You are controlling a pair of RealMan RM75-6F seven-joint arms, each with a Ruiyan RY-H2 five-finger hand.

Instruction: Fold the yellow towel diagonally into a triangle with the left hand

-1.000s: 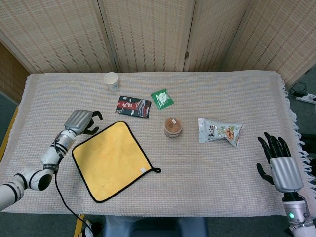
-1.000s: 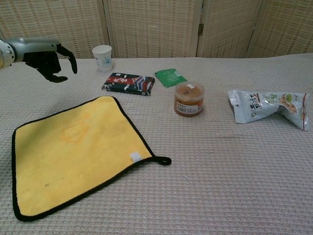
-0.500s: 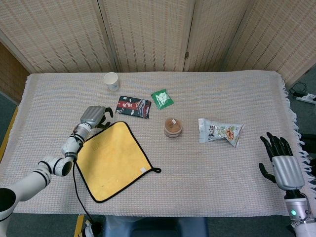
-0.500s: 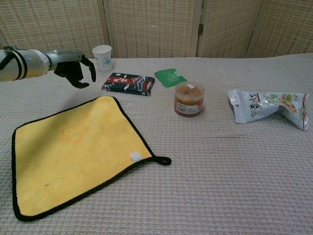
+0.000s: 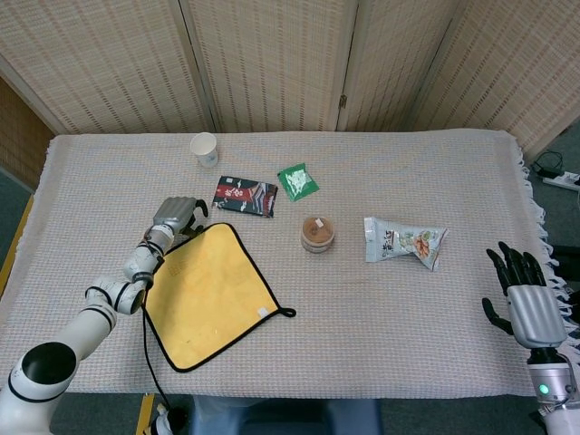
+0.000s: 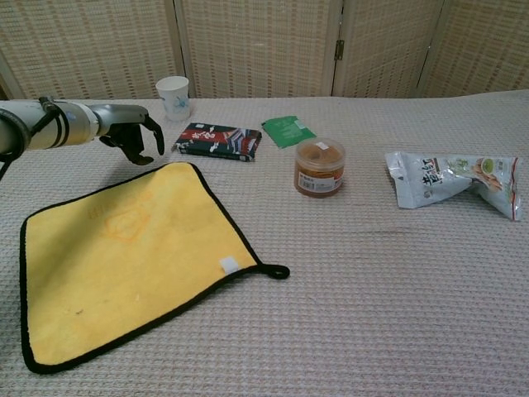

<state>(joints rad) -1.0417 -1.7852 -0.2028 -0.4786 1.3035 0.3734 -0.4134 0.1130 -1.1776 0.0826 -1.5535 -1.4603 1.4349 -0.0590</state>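
Yellow square towel with black edging (image 5: pixel 210 294) lies flat and unfolded on the woven beige tablecloth (image 5: pixel 381 308), turned like a diamond near the robot's left side, a small loop at its right corner. Just beyond the towel's far corner hovers the left hand (image 5: pixel 177 216), silver-backed with dark fingers curled downward and apart, holding nothing; from the chest view it sits slightly above the cloth, not yet touching the towel. The right hand (image 5: pixel 527 304) hovers at the table's near right edge, fingers spread, empty.

Further back stand a white paper cup (image 5: pixel 205 149), a dark snack packet (image 5: pixel 244 196), a green sachet (image 5: pixel 297 181), a small brown jar (image 5: pixel 317 234) and a pale crisp bag (image 5: pixel 405 241).

Folding has not begun. Done well, the hand would likely pinch the far corner by its black edge, lift it clear, and carry it to the opposite near corner so edges meet, keeping away from the dark packet nearby.
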